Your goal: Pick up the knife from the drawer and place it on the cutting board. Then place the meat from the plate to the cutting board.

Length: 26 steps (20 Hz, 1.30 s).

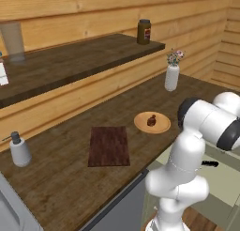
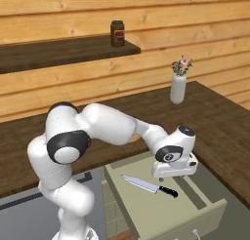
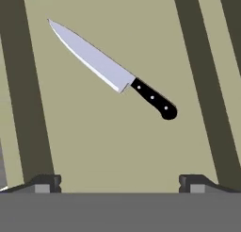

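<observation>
The knife (image 3: pixel 110 68) lies flat on the light floor of the open drawer (image 3: pixel 117 146), silver blade toward the upper left of the hand view, black handle toward the lower right. My gripper (image 3: pixel 120 184) hangs above the drawer (image 2: pixel 215 207), open, with nothing between its fingertips (image 3: pixel 44 183). In the right base view the gripper (image 2: pixel 174 176) hovers just right of the knife (image 2: pixel 149 185), apart from it. On the counter lies the dark cutting board (image 1: pixel 108 146). Right of the board sits the tan plate (image 1: pixel 161 127) with the small dark meat (image 1: pixel 151 120) on it.
A white vase with flowers (image 1: pixel 172 75) stands at the counter's back right. A soap dispenser (image 1: pixel 19 150) sits at the left. On the wall shelf (image 1: pixel 70 61) are a brown jar (image 1: pixel 144 31) and a glass (image 1: pixel 12 40). My own arm crosses between board and drawer.
</observation>
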### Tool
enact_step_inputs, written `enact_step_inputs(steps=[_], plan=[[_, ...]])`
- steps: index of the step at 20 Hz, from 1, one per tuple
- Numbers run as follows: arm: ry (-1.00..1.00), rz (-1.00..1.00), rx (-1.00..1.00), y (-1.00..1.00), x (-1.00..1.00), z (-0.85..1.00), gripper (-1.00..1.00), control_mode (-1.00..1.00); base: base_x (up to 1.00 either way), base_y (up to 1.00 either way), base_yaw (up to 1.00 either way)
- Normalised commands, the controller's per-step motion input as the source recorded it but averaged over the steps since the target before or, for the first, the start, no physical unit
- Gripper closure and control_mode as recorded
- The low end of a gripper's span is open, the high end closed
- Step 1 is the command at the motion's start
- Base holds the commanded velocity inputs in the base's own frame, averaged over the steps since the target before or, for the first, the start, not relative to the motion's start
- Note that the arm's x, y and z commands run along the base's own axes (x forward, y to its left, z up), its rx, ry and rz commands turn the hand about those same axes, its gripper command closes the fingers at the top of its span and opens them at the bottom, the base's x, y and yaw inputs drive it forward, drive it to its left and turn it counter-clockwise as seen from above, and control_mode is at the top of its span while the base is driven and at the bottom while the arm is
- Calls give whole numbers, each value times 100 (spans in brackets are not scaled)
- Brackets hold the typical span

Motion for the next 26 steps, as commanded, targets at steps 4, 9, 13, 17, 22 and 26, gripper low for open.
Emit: enact_step_inputs(steps=[4, 9, 13, 17, 22, 26], plan=[[-5, 19, -3, 22, 2, -26, -100, -100, 0, 0, 0], [0, 20, -3, 13, 18, -32, -100, -100, 0, 0, 0], [3, 1, 0, 18, 3, -2, -100, -100, 0, 0, 0], [1, -1, 0, 9, 0, 0, -100, -100, 0, 0, 0], [0, -30, 0, 0, 0, -3, -100, -100, 0, 0, 0], [0, -45, 0, 0, 3, -18, -100, -100, 0, 0, 0]])
